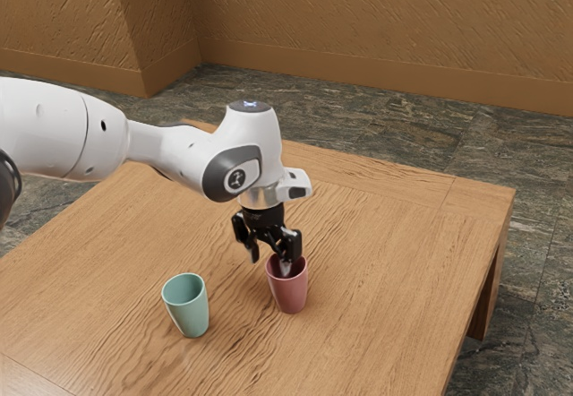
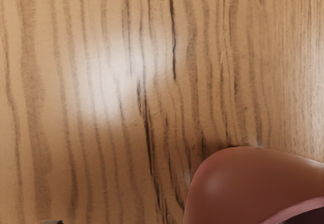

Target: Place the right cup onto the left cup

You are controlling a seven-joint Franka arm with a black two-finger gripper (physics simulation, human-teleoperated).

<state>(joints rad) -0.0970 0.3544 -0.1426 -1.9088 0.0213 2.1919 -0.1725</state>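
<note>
Your gripper (image 1: 269, 262) has its jaws apart, one finger at the pink cup's (image 1: 291, 296) mouth, the other outside. That cup stands upright, a gap between it and the upright green cup (image 1: 189, 311). You have a broad stretch of streaked, grained wood to the table's (image 1: 403, 253) edge at the exterior view's right. Both smooth cups taper downward.

End effector (image 1: 270, 261) downward, fingers apart.
</note>
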